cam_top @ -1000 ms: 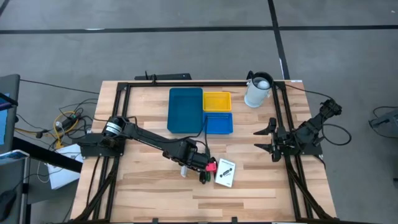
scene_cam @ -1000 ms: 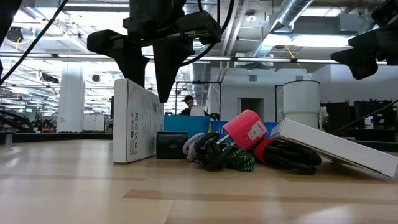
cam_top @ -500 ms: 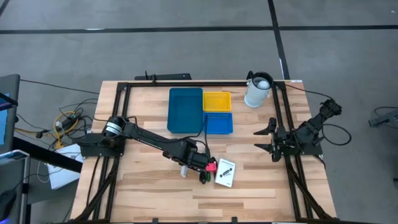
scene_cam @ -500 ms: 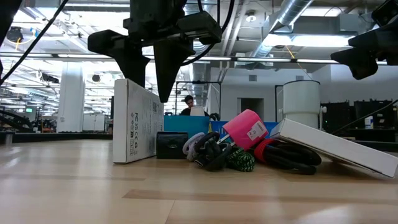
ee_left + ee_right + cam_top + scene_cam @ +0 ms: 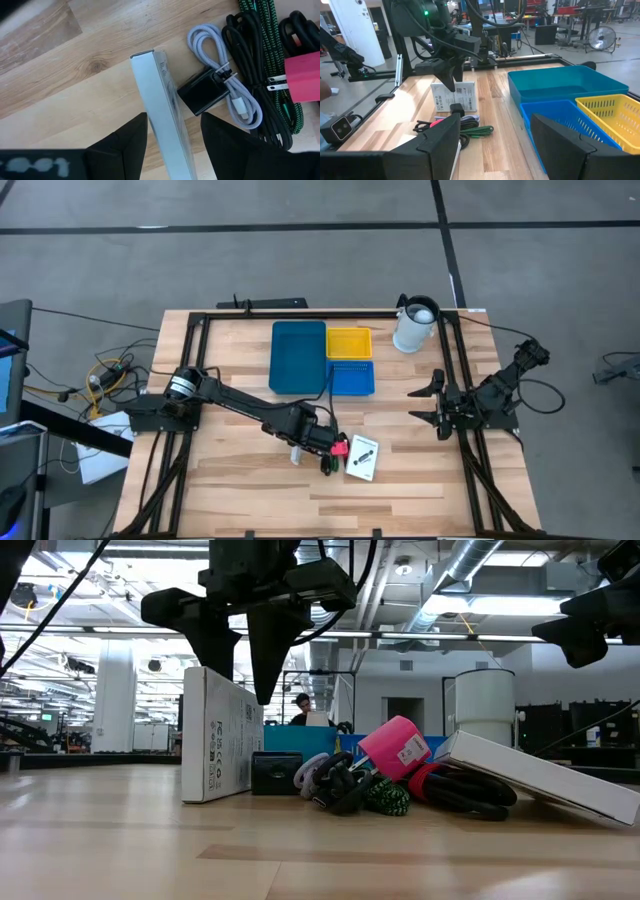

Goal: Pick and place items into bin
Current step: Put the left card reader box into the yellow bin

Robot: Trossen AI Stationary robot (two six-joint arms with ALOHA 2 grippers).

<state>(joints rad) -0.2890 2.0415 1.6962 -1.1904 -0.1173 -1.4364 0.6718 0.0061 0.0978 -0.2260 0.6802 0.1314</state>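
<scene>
A white box [image 5: 162,110] stands on its narrow edge on the table [image 5: 230,480]. My left gripper [image 5: 172,145] hangs open, pointing down, with one finger on either side of the box's top edge [image 5: 215,672]; I see no touch. Beside the box lies a heap: a black charger [image 5: 202,92], a lavender cable [image 5: 235,75], green and black braided cords [image 5: 260,30] and a pink plug [image 5: 395,748]. A white printed card box [image 5: 362,458] leans on the heap's right side. The bin's teal [image 5: 298,357], yellow [image 5: 349,343] and blue [image 5: 351,379] trays sit farther back. My right gripper [image 5: 428,405] waits open at the right.
A white jug [image 5: 414,326] stands at the far right corner, beside the yellow tray. A black frame [image 5: 200,320] runs along the table's far, left and right sides. Bare wood lies at the near edge and left of the box.
</scene>
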